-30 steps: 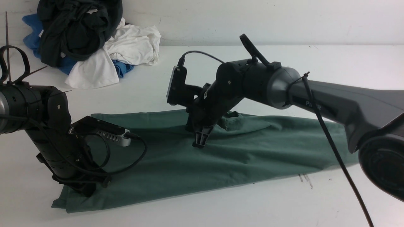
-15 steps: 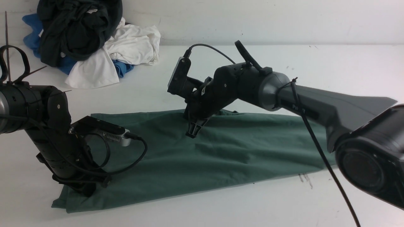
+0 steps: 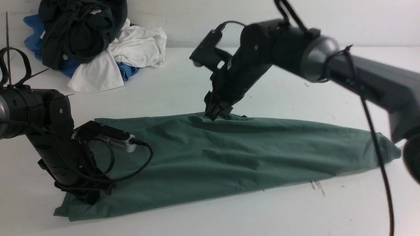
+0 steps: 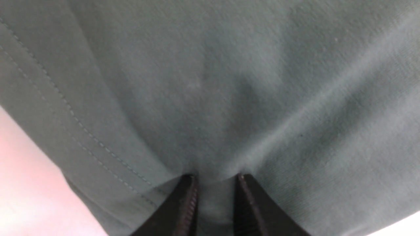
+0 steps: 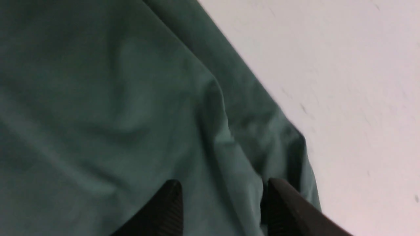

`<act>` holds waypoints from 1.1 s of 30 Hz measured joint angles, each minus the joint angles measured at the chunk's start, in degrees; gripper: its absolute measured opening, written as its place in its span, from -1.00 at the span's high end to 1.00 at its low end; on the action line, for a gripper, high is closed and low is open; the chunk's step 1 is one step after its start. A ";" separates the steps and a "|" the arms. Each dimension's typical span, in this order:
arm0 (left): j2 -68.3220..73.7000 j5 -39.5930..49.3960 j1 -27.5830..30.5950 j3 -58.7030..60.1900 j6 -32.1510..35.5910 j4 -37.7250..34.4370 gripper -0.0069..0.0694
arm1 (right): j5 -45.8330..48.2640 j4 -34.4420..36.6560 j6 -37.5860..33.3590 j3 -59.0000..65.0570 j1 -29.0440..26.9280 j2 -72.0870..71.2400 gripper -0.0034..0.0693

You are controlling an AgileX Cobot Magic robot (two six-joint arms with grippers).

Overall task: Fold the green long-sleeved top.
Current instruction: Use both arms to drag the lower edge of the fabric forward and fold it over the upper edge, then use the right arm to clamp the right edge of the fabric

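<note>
The green long-sleeved top (image 3: 229, 157) lies as a long flat band across the white table, running from the near left to the right. My left gripper (image 3: 89, 196) is pressed down on its near-left corner. The left wrist view shows that gripper (image 4: 215, 178) part open on the green cloth (image 4: 229, 82), beside a stitched hem. My right gripper (image 3: 218, 113) hovers at the top's far edge, near the middle. In the right wrist view it (image 5: 223, 183) stands open, with a soft ridge of the cloth (image 5: 98, 98) lying loose under the jaws.
A heap of black, white and blue garments (image 3: 92, 42) sits at the back left against the wall. Bare white table (image 3: 229, 216) surrounds the top, with small dark marks (image 3: 316, 187) near its front right edge.
My right gripper carried a bunched fold back to the top's far edge, opened, let it go and rose. The cloth now lies flat. The left arm has not moved.
</note>
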 joint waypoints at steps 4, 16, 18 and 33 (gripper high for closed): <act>0.00 -0.12 0.00 0.00 0.00 0.11 0.41 | 9.49 -0.07 4.77 0.44 -3.73 -6.71 -0.03; 0.00 -0.22 0.00 0.00 0.05 0.04 0.41 | 7.42 -0.51 12.99 26.14 -26.39 -21.82 0.20; 0.00 -0.22 0.00 0.00 0.05 0.10 0.41 | 0.53 0.73 13.11 31.90 -29.85 -21.09 0.22; 0.00 0.05 0.00 0.00 0.05 0.10 0.41 | -11.61 -0.01 18.11 37.37 -38.50 -11.33 0.08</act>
